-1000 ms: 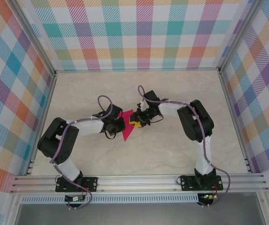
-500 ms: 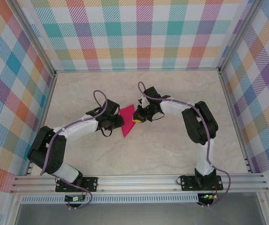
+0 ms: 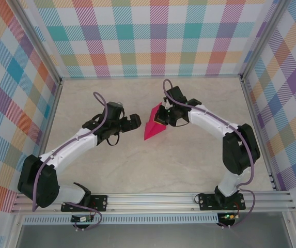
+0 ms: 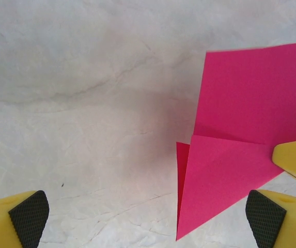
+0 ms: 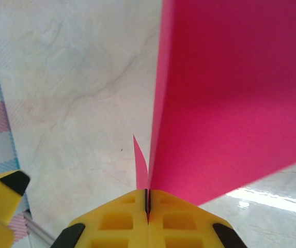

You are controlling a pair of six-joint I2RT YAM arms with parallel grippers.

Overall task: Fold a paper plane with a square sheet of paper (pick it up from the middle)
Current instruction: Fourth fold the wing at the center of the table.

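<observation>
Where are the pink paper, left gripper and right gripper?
pink paper (image 3: 153, 127), top view, middle of the folded sheet.
left gripper (image 4: 146, 219), left wrist view, midway between its open fingertips.
right gripper (image 5: 148, 200), right wrist view, seam of the shut fingertips pinching the pink paper.

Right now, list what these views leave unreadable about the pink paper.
Top external: pink paper too small to read its creases; right gripper hides part of its right side.
Left wrist: paper's right side cut off by the frame edge.
Right wrist: pinched edge hidden inside the shut fingers; top cropped.
</observation>
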